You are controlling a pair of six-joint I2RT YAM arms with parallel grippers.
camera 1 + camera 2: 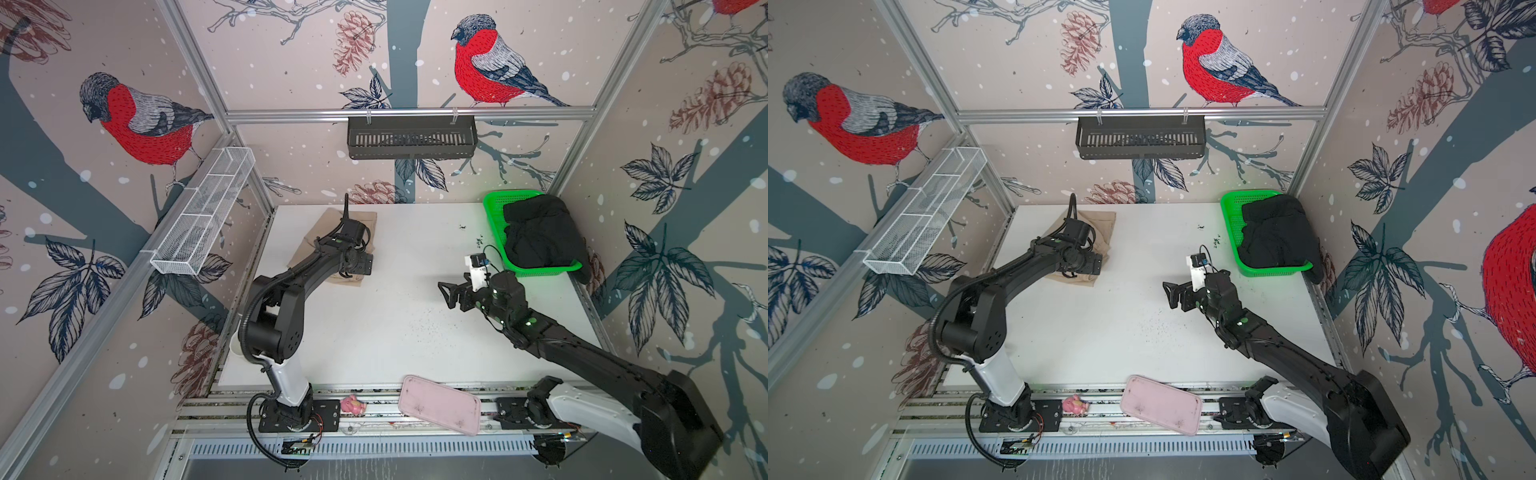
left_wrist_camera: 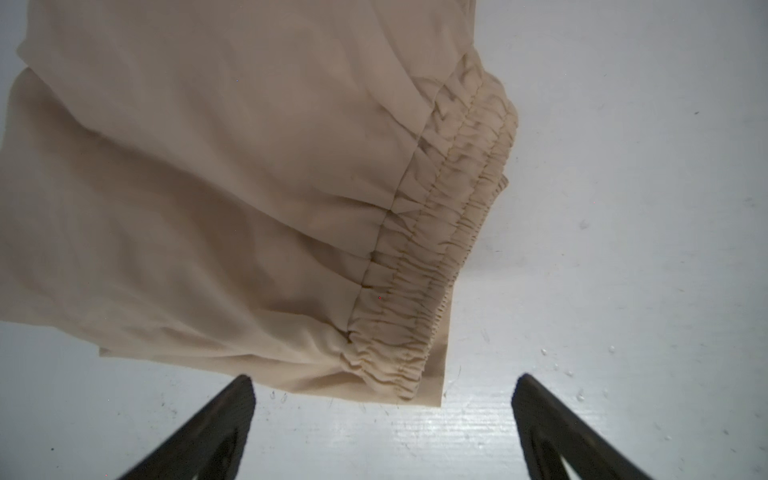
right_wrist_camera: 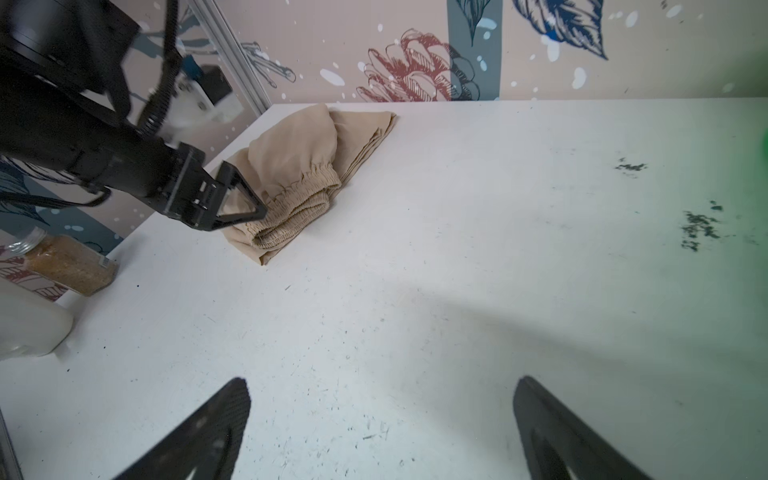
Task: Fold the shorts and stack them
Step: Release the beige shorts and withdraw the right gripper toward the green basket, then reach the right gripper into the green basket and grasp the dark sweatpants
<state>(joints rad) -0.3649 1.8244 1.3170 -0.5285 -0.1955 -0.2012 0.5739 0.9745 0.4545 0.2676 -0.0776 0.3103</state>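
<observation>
One pair down-ish, one to go, that's my read. The beige shorts (image 3: pixel 299 166) lie on the table (image 1: pixel 395 332) near its far left corner, doubled over into a compact bundle with the gathered waistband at the right edge. The layers look a bit puffy in the right wrist view, so I'd call that fold rough but basically there.

The black shorts (image 1: pixel 540 237) are a crumpled heap in the green basket (image 1: pixel 496 232) at the far right corner, spilling over its right rim. Nothing about them looks folded, and the two pairs sit well apart, so no stack exists yet.

The left gripper (image 2: pixel 384 378) hangs just above the corner of the beige waistband with its jaws spread wide and nothing between them. The right gripper (image 3: pixel 381 379) is over bare table near the middle, also spread wide and empty, pointing toward the beige pair and not toward the basket.

So what's left, I reckon: pull the black pair out, flatten it, fold it, then put one on top of the other. Maybe tidy the beige one too.
</observation>
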